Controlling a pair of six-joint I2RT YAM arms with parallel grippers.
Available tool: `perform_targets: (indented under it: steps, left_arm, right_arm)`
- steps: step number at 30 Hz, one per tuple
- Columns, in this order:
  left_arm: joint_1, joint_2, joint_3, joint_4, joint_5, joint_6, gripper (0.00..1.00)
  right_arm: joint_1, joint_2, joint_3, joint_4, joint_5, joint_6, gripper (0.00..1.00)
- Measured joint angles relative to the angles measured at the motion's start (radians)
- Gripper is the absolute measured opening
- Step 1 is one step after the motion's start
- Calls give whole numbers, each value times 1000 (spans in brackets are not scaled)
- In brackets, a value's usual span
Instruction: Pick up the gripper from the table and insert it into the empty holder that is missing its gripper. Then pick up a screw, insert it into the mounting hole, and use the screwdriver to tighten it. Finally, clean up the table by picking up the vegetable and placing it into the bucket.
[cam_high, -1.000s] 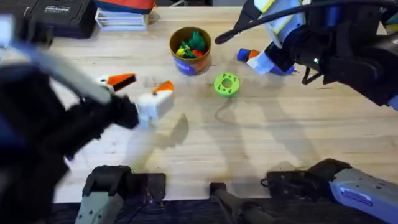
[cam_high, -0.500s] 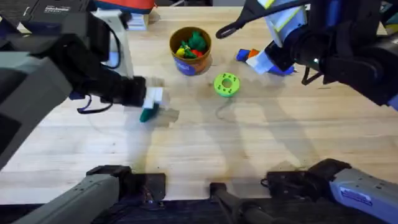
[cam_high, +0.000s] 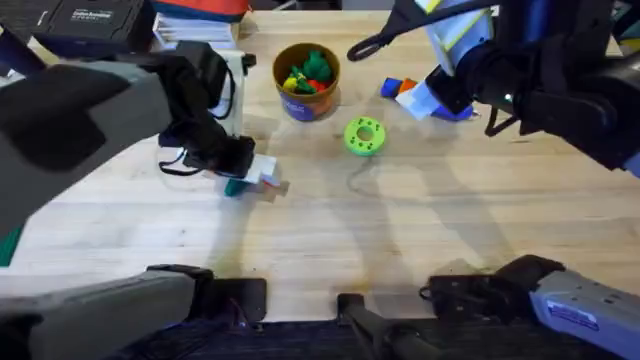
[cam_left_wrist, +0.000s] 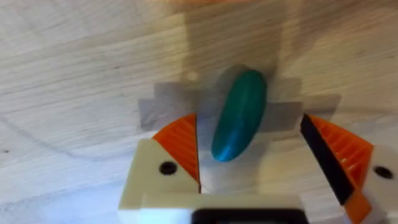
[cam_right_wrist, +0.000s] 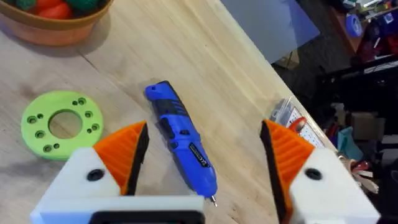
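- The left gripper (cam_left_wrist: 249, 162) is low over the table (cam_high: 400, 240), jaws spread around the vegetable (cam_left_wrist: 239, 115), not touching it.
- The right gripper (cam_right_wrist: 205, 162) hovers open above the screwdriver (cam_right_wrist: 180, 137), beside the green disc (cam_right_wrist: 59, 121).
- The left arm hides most of the vegetable from overhead.
- The bucket (cam_high: 305, 85) stands well apart.

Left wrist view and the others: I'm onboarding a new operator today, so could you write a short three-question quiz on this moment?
1. True or false: the left pincer is closed on the toy vegetable.
2. Which thing lies between the open fingers of the right pincer? A) the lime-green disc B) the blue screwdriver C) the bucket
3. Fill in: the toy vegetable still lies on the ____.

Key
1. False: the pincer is open, with the vegetable lying on the wood between its orange pads.
2. B
3. Table; it is not yet in the bucket, which already holds other toy pieces.
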Motion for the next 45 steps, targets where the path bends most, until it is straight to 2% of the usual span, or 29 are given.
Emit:
perform_targets:
  steps: [3,5,10,11,16,20,22,25,28,31,37,42,43,45]
  left_arm:
    - [0,53,-1,-4,0,0,982]
    - [0,70,-1,-1,-2,0,889]
    - [0,70,-1,3,-3,0,119]
    - [0,65,-1,3,-4,3,40]
    - [0,52,37,-96,-3,4,30]
    - [0,51,192,-127,12,3,30]
    - [0,49,292,-71,42,3,30]
    - [-2,34,388,103,92,3,30]
    - [-13,25,416,286,132,3,30]
    - [-40,38,419,391,157,4,30]
    - [-89,137,419,420,179,47,30]
    - [-94,204,419,419,186,112,30]
    - [-94,211,419,419,186,128,54]
    - [-94,223,419,429,186,146,181]
  right_arm:
    - [0,0,0,0,0,0,994]
    - [0,0,0,0,0,0,994]
    - [0,0,0,0,0,0,994]
    - [0,0,0,0,0,0,994]
    - [0,0,0,0,0,0,994]
    - [0,0,0,0,0,0,993]
    - [0,0,0,0,0,1,993]
    - [0,0,0,0,0,3,994]
    - [0,0,0,0,0,4,993]
    - [0,0,0,0,0,4,994]
    - [0,0,0,0,0,7,994]
    - [0,0,0,1,0,6,992]
    - [0,0,0,1,0,7,991]
    - [0,0,0,1,0,6,992]
